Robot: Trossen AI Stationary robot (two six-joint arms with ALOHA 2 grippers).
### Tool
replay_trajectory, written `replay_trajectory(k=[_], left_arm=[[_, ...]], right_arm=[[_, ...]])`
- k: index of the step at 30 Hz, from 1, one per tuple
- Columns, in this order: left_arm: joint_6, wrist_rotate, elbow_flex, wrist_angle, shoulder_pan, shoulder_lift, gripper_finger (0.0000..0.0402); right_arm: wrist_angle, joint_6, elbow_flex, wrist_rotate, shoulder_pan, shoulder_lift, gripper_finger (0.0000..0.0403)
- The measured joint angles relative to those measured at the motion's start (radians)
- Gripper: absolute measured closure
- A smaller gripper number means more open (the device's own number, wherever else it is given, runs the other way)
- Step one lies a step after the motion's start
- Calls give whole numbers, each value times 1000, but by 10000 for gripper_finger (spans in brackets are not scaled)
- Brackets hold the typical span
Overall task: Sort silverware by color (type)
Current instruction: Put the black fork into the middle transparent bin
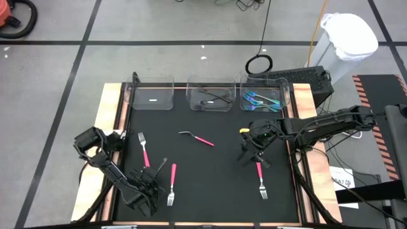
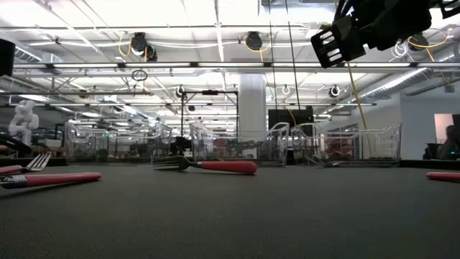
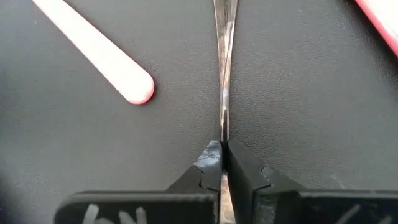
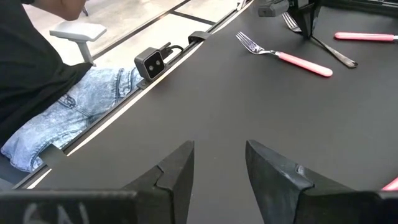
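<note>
A slim black utensil [image 1: 161, 166] lies near the table's near left, between two pink-handled forks [image 1: 144, 151] [image 1: 172, 184]. My left gripper [image 1: 151, 180] is shut on it. Two more pink-handled pieces rest flat on the mat, one at mid-table [image 1: 198, 138] and one near right [image 1: 261, 179]. My right gripper [image 1: 253, 150] hangs open above the mat's right side, well off the surface in the low view [image 2: 338, 43], and touches nothing. Black utensils [image 1: 213, 97] lie in the middle bin and teal ones [image 1: 262, 100] in the right bin. My left gripper pinches the black utensil's thin handle [image 3: 224, 127] between its two fingertips [image 3: 211, 155]. It comes from above, and the fingers are in line with the handle. In the right wrist view the utensil [image 4: 333, 51] slants down from the fingers, its far end on the mat.
Three clear bins stand along the far edge: left [image 1: 152, 84], middle [image 1: 212, 84], right [image 1: 264, 83]. Wooden rails border the black mat [image 1: 216, 191]. A person in jeans [image 4: 74, 99] sits beyond the table's near edge. A black case and a white bin lie off the table's far right.
</note>
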Motion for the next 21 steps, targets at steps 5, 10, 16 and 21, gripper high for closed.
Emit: replay_trajectory(k=[5,10,16,21], left_arm=[[0,-1,0,2,0,-10,391],[2,10,41,-81,3,-14,391],[30,-24,101,-133,3,-15,391],[100,-162,160,-127,5,-16,391]], right_arm=[[-9,41,0,-5,0,0,264],[-15,34,0,-7,0,16,264],[18,26,0,101,36,43,257],[21,-31,0,241,81,50,233]])
